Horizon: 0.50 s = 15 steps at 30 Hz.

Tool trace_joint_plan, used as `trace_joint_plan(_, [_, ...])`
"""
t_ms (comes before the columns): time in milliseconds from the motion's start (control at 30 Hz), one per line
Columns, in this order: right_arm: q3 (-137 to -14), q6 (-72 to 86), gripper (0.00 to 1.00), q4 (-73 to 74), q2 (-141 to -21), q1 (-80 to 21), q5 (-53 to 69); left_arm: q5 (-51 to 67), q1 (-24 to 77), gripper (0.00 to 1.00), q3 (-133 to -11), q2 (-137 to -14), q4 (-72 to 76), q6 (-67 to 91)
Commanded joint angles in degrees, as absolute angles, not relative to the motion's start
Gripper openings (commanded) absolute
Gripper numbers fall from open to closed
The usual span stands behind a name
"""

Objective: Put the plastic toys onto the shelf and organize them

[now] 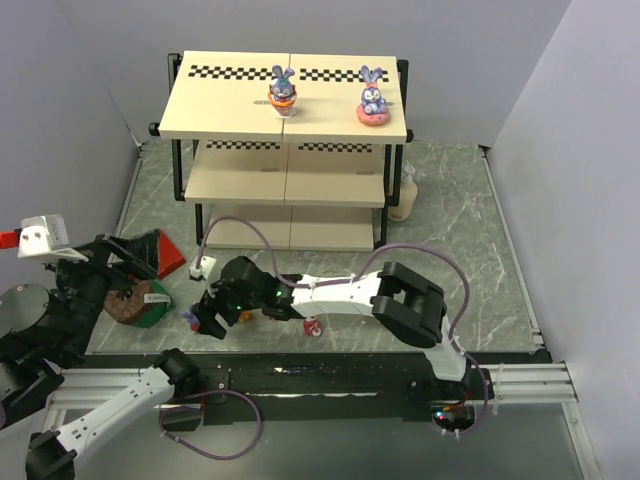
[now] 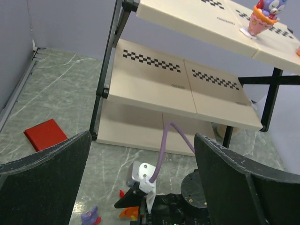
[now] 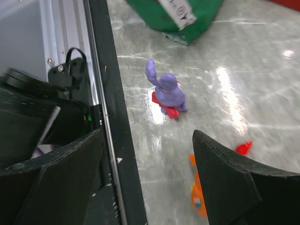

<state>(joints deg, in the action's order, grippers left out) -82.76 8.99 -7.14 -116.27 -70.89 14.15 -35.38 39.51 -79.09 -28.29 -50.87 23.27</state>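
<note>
- Plastic toys: one purple-blue bunny (image 1: 282, 92) stands on the top board of the shelf (image 1: 230, 110), close to the middle seam. A second bunny (image 1: 373, 100) stands on the same board, toward the shelf's right end.
- You find a third bunny (image 3: 166, 91) down on the table (image 1: 450, 270), in front of the shelf's left part and well apart from it.
- An orange toy (image 3: 197, 193) lies near that third bunny. A pink toy (image 1: 314, 326) lies in front of the shelf's middle, also well apart from it.
- Your right gripper (image 3: 147, 140) hangs low over the table in front of the shelf. Its fingers stand wide apart and hold nothing. The third bunny is beyond the fingertips, and the orange toy is just beside the right finger.
- Your left gripper (image 2: 143, 136) faces the shelf from its front left. Its fingers are spread wide and empty.
- A red block (image 2: 45, 134) lies on the table to the left of the shelf.
- A cream bottle (image 1: 404, 195) stands just beside the shelf's right legs.
</note>
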Motion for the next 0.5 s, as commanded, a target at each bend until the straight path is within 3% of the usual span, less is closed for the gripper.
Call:
trace_joint_plan(0, [-84.99, 4.66, 0.84, -17.82, -118.82, -71.28, 16.70, -34.89, 39.55, 0.96, -79.19, -29.79, -51.68, 22.76])
trace_joint_plan(367, [-93.25, 0.79, 0.86, -21.53, -129.37, -71.19, 15.47, -32.78, 39.55, 0.96, -81.74, -33.05, -55.46, 23.55])
trace_joint_plan(467, [-95.62, 0.88, 0.81, -20.13, -131.30, -71.19, 14.42, -32.52, 39.55, 0.96, -81.56, -32.87, -55.81, 23.64])
